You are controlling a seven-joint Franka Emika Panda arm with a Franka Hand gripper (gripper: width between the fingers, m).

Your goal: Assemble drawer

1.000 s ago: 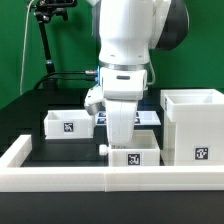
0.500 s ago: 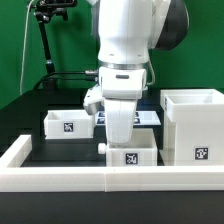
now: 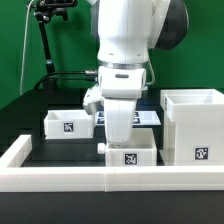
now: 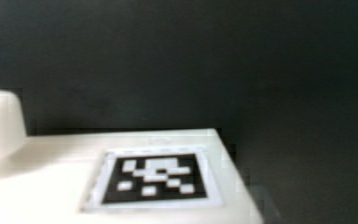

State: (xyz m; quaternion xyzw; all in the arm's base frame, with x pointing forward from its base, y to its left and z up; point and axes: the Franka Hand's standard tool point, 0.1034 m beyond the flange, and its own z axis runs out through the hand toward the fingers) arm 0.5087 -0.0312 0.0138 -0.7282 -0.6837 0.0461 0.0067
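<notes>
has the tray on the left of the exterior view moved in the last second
No: the left tray keeps its place relative to the low border wall.

A low white border wall (image 3: 60,178) runs across the front of the black table (image 3: 70,150) and turns back along the exterior view's left. Behind the table is a green backdrop (image 3: 20,60). Against it, at the exterior view's left, stands a black stand (image 3: 45,50) with a dark device (image 3: 55,8) on top (probably a camera, though it is too dim to be sure). A thin black cable (image 3: 72,74) curves near it. A slice of the marker board (image 3: 150,118) lies flat farther back
</notes>
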